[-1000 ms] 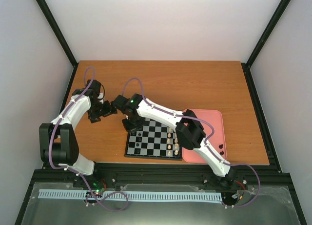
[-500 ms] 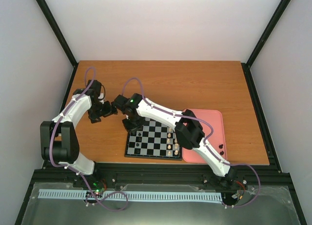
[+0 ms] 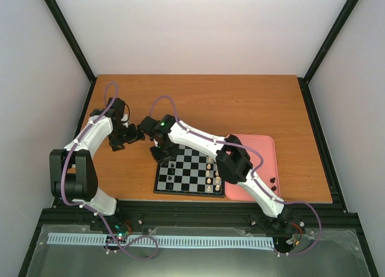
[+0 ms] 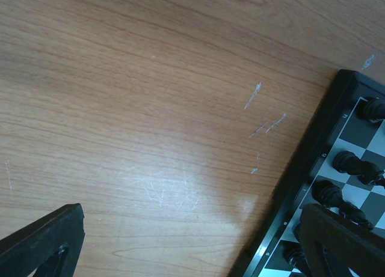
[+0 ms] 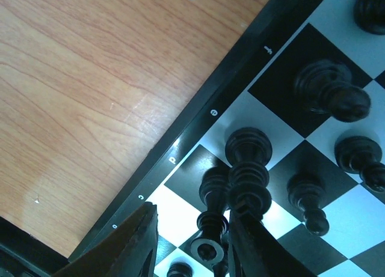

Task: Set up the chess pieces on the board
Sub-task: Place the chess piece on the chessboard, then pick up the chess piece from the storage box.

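The board (image 3: 187, 179) is lying near the table's (image 3: 240, 103) front edge. The right gripper (image 5: 192, 244) is hovering over its far-left corner, jaws parted around one of the chess pieces (image 5: 212, 220); the left gripper (image 4: 192, 235) is hanging wide open over wood just beside the board

Rim of the board (image 5: 194, 136) shows file ltrs c, d, e, f.

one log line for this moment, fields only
left jaws open over table | right jaws parted around black piece on board | phase: placing
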Action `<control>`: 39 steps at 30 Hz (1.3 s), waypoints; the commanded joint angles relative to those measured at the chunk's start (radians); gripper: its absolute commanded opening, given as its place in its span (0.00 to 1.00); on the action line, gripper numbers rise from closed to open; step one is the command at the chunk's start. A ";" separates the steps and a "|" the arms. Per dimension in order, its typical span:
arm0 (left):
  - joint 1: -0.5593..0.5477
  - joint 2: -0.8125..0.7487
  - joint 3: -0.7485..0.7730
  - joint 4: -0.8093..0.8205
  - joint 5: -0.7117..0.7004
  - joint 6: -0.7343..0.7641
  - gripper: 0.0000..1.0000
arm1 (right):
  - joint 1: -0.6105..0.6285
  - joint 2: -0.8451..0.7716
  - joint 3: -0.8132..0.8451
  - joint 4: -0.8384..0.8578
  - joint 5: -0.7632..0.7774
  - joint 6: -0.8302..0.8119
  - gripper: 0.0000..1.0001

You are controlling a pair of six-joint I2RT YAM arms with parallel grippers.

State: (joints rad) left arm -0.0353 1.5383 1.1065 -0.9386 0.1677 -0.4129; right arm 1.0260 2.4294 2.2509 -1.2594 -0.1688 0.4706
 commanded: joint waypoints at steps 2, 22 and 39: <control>-0.006 0.009 0.038 0.001 0.005 0.000 1.00 | -0.007 -0.017 0.018 0.025 -0.039 -0.016 0.34; -0.006 -0.009 0.039 -0.008 0.001 0.003 1.00 | -0.003 -0.145 -0.037 0.028 0.060 0.003 0.47; -0.010 -0.032 0.038 -0.004 0.021 0.001 1.00 | -0.446 -0.957 -0.909 0.022 0.236 0.139 0.52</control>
State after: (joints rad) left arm -0.0360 1.5341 1.1065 -0.9394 0.1757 -0.4129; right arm 0.7860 1.6646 1.6096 -1.2602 0.0135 0.5518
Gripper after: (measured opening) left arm 0.999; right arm 0.529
